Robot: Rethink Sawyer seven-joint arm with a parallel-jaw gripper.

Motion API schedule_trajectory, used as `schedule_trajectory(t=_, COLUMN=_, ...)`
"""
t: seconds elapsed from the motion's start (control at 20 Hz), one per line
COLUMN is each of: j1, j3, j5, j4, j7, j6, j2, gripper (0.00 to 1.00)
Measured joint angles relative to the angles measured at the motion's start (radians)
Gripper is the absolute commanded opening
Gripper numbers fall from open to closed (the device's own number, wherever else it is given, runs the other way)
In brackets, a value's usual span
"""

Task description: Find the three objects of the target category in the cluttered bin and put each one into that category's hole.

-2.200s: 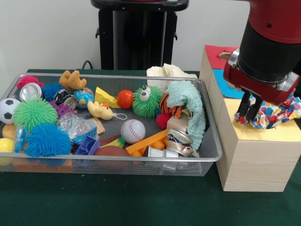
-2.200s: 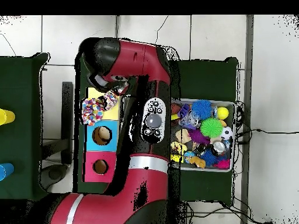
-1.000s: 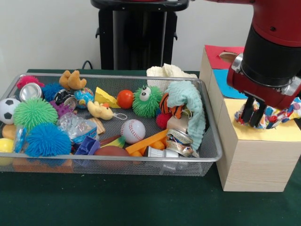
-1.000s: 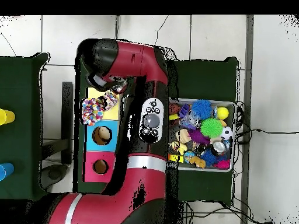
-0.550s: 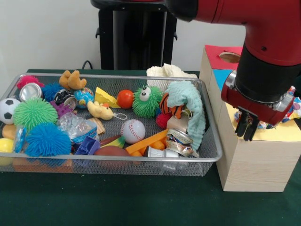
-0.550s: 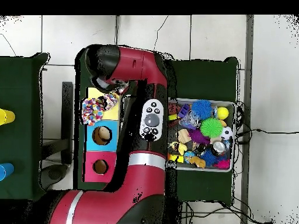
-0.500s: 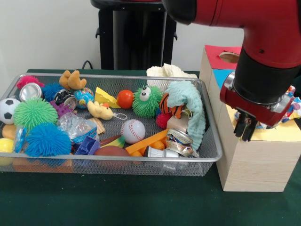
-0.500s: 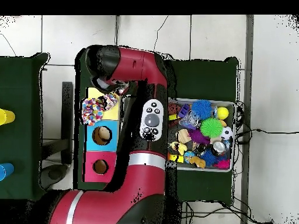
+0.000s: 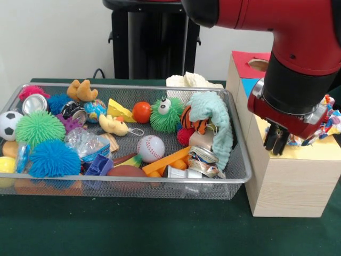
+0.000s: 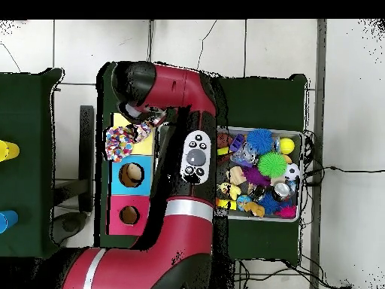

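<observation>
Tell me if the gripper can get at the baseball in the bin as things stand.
Probably yes. The baseball lies on top of the clutter with nothing over it, and the gripper is over the box beside the bin, holding nothing visible.

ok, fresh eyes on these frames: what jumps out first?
The big red and black arm dominates, its gripper hanging at the edge of the wooden box's yellow panel, where a multicoloured spotted cloth bundle lies. Next comes the wire mesh bin crammed with toys, notably a blue spiky ball and a white baseball.
</observation>
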Motion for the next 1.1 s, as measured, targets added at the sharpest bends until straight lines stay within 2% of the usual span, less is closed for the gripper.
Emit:
schedule_trajectory(t=0.25, j1=0.0, j3=0.0, j5=0.0, j4=0.017, j7=0.0, j6=0.0, j2=-0.006, gripper=0.0)
schedule_trajectory(t=0.3, j1=0.0, j3=0.0, j5=0.0, j4=0.022, j7=0.0, j6=0.0, j2=-0.006, gripper=1.0)
schedule_trajectory(t=1.1, j1=0.001, j3=0.0, j5=-0.003, j4=0.047, j7=0.0, j6=-0.018, j2=-0.017, gripper=1.0)
